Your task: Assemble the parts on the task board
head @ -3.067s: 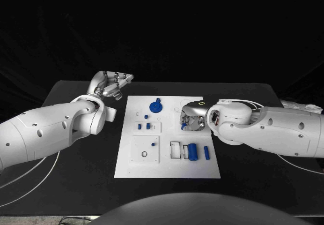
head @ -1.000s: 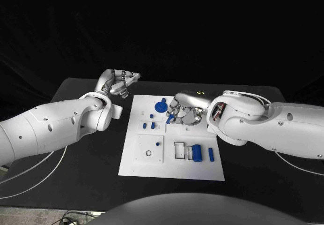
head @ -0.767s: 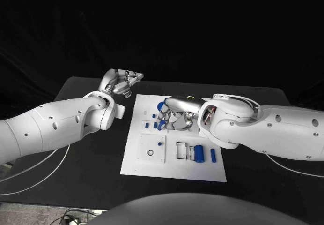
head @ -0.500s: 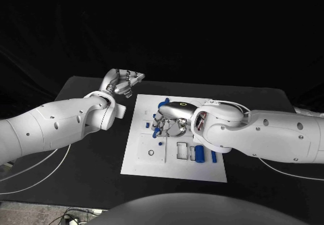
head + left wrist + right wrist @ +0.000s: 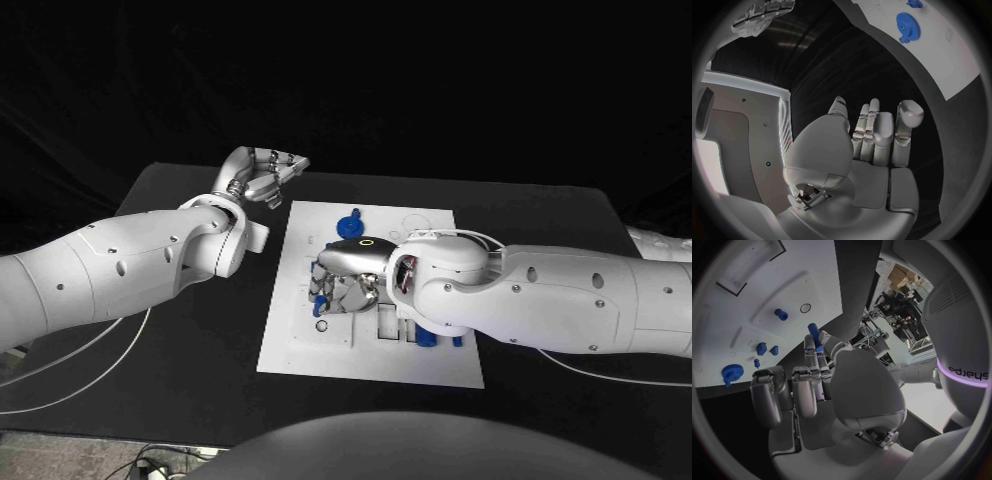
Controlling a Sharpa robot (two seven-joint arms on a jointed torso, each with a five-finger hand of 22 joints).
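Over the white board (image 5: 289,350) the right hand (image 5: 343,283) hovered, pinching a small blue peg (image 5: 319,303) just above the ringed plate; it had swung across from the board's right half. Left hand (image 5: 261,176) sat curled, empty, beyond the board's corner. From the right wrist, the peg (image 5: 814,335) stood lengthwise between fingertips.

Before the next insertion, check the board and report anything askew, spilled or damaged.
Nothing stands out. The task board lies flat on the table, the blue gear sits near its far edge, and the right hand holds a blue peg above it. No damage visible.
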